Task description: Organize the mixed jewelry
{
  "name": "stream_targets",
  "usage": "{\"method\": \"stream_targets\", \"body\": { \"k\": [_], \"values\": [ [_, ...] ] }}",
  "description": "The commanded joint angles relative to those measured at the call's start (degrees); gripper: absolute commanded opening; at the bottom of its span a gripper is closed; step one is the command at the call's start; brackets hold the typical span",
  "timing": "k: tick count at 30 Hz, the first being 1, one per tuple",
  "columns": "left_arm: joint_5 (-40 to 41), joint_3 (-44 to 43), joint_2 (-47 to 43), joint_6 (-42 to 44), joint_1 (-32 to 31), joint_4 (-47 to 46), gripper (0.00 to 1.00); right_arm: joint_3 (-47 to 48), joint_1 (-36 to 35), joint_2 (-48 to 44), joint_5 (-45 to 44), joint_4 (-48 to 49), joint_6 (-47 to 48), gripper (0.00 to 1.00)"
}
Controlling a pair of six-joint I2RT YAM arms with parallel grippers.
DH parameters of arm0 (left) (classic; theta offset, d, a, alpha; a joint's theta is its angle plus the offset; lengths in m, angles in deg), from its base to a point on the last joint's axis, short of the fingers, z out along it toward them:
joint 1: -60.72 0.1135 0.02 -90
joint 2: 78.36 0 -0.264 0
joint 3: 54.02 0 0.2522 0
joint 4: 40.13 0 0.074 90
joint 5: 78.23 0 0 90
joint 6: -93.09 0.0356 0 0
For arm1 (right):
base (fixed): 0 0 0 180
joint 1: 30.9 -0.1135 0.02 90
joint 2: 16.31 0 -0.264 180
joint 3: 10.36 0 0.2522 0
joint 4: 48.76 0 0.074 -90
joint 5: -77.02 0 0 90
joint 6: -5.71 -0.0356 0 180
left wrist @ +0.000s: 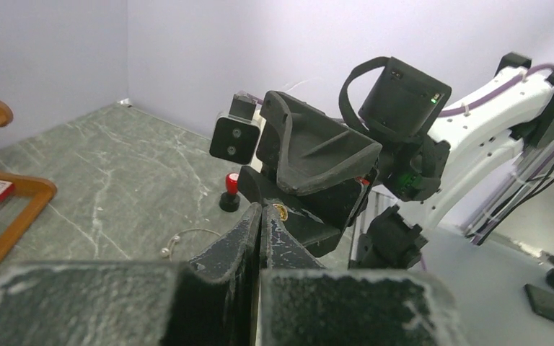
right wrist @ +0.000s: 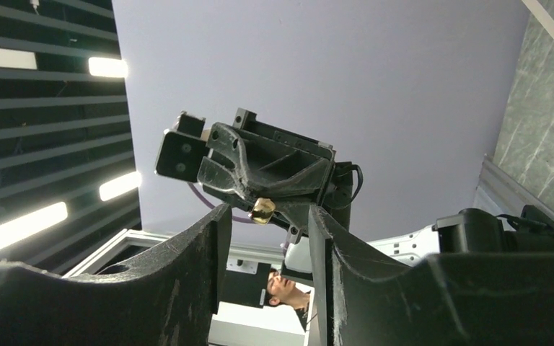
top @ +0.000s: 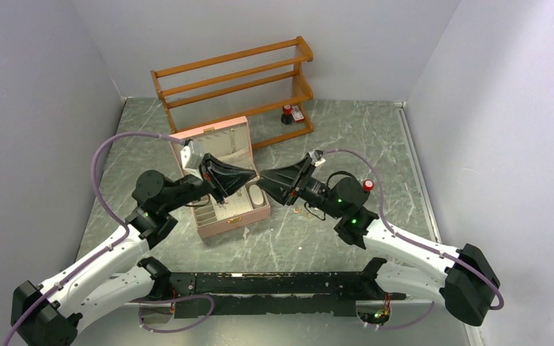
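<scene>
Above the open pink box (top: 235, 220), my two grippers meet tip to tip. My left gripper (top: 248, 177) (left wrist: 262, 209) is shut on a small gold piece of jewelry (right wrist: 262, 210) (left wrist: 281, 211), pinched at its very tips. My right gripper (top: 264, 182) (right wrist: 267, 213) is open. Its fingers (right wrist: 213, 238) stand on either side of the gold piece, neither touching it. A thin silver hoop with two beads (left wrist: 180, 241) lies on the table beyond the box. A tiny ring (top: 297, 210) lies under the right arm. Small pieces sit in the box's compartments (top: 220, 209).
A wooden rack (top: 234, 79) stands at the back, with a red-capped bottle (top: 287, 114) beside its right end. Another red-capped bottle (top: 368, 185) (left wrist: 229, 193) stands by the right arm. The box's lid (top: 216, 140) leans open towards the rack.
</scene>
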Motion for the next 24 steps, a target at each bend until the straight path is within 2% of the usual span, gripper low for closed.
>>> {"method": "stream_targets", "body": {
  "k": [1,10,15,24],
  "values": [
    [-2.6,-0.3,-0.4,6.4,0.2,-2.0,0.05,1.8,0.3,1.4,1.5,1.6,-0.9,0.47],
    [-4.3,-2.5,-1.5,15.9,0.3,4.6,0.05,2.1,0.6,1.7,1.8,1.7,-1.3,0.44],
    [-4.1,-2.1,-2.1,16.0,0.3,4.4,0.05,2.0,0.7,1.6,1.9,2.0,-1.1,0.39],
    [-4.6,-1.6,-2.1,14.7,0.3,2.9,0.05,1.3,0.8,1.8,2.1,2.6,-1.4,0.35]
  ]
}}
